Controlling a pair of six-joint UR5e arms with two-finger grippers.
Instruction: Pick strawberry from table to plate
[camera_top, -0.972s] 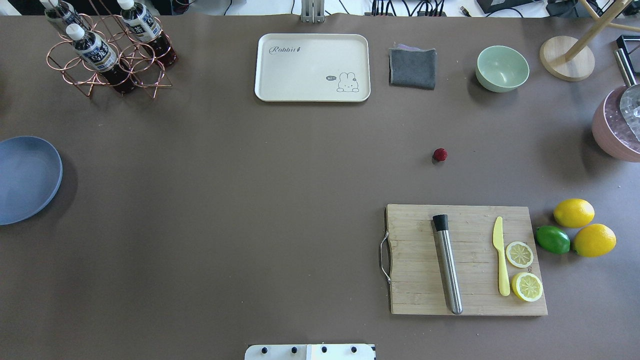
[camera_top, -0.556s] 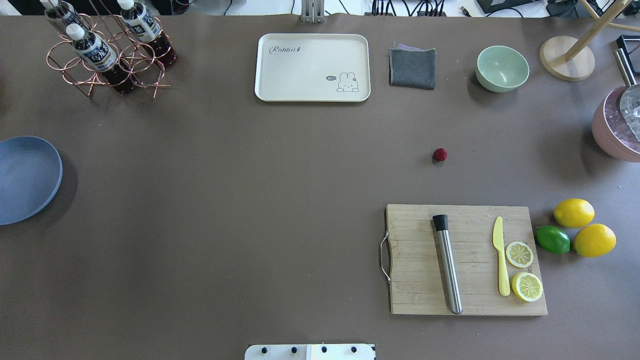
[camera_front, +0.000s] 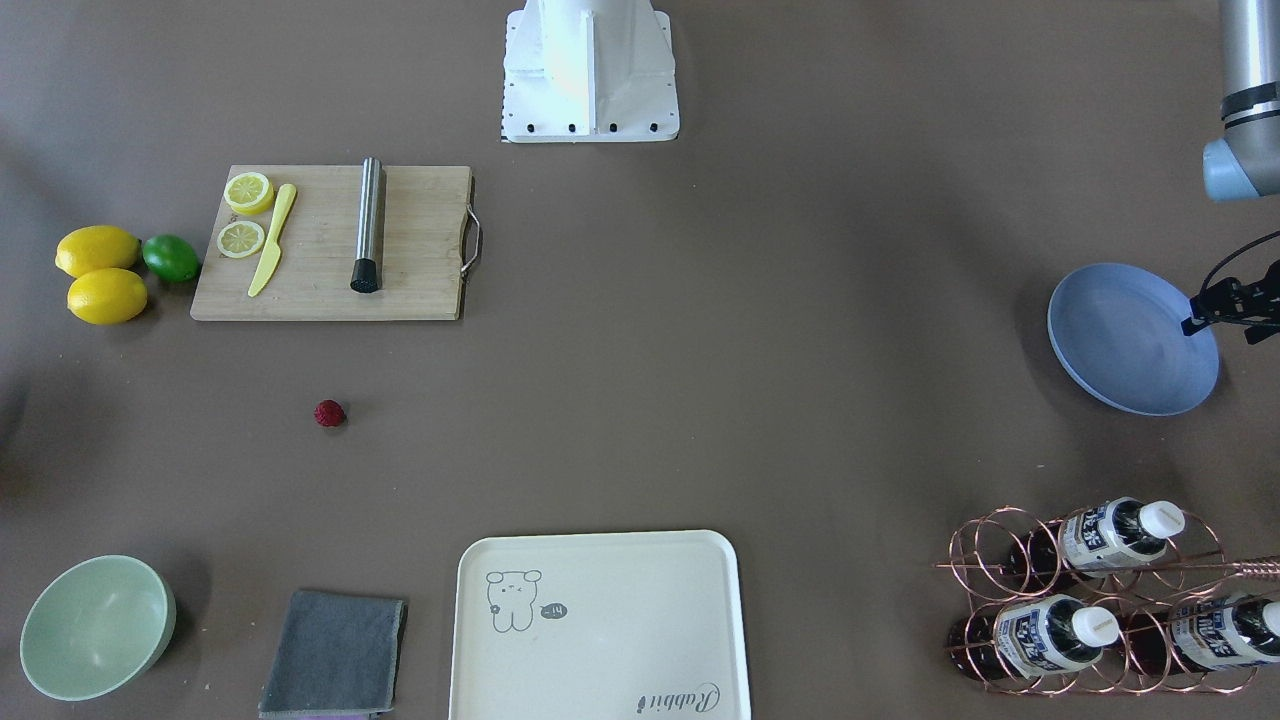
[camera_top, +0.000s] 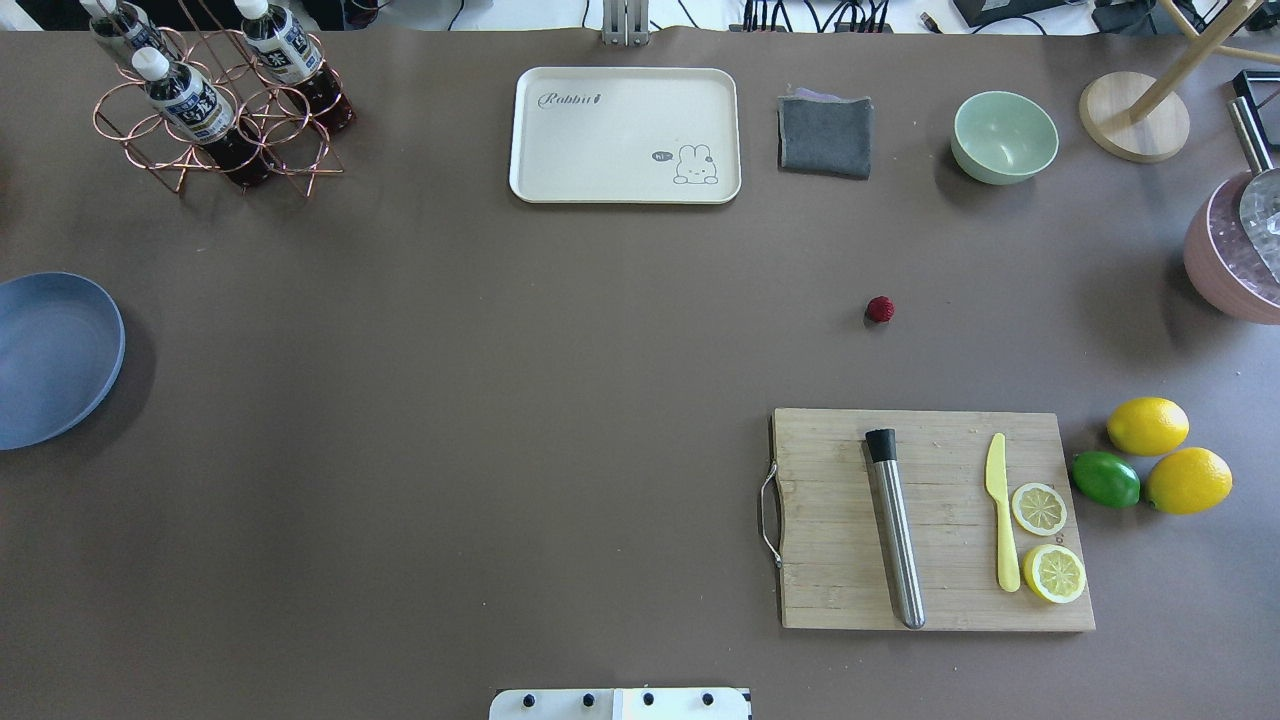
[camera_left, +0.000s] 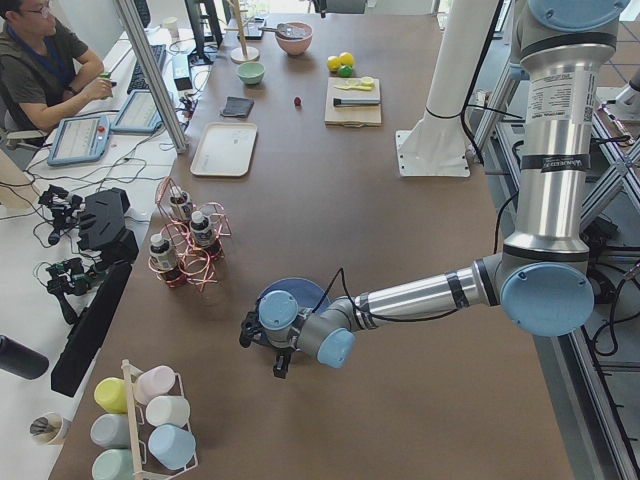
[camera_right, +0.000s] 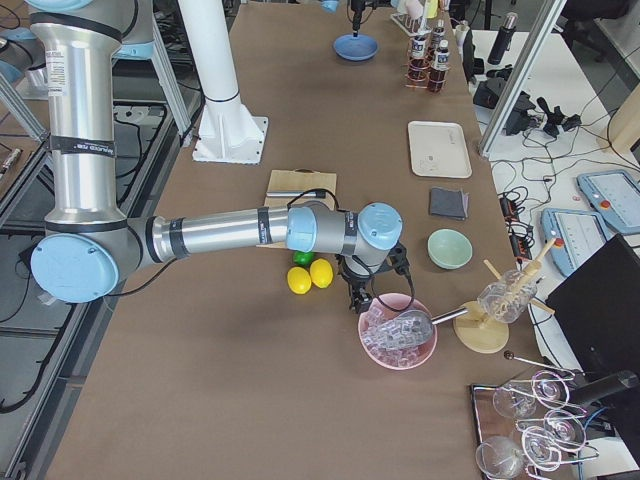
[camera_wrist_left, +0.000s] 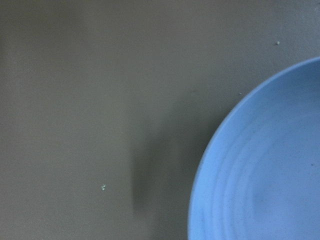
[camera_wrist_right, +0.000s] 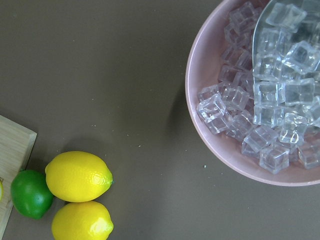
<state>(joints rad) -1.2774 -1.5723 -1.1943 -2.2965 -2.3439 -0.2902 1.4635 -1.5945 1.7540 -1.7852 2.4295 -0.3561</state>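
Note:
The strawberry, a small dark-red berry, lies alone on the brown table, between the green bowl and the cutting board. The blue plate sits empty at the table's far left edge. My left gripper hangs over the plate's outer rim; only a black part of it shows in the front view, and I cannot tell its state. The left wrist view shows the plate's rim and bare table. My right gripper hovers between the lemons and the pink ice bowl, far from the strawberry; it is open.
A wooden cutting board holds a steel muddler, a yellow knife and lemon slices. Two lemons and a lime lie beside it. A pink ice bowl, green bowl, grey cloth, cream tray and bottle rack line the far side.

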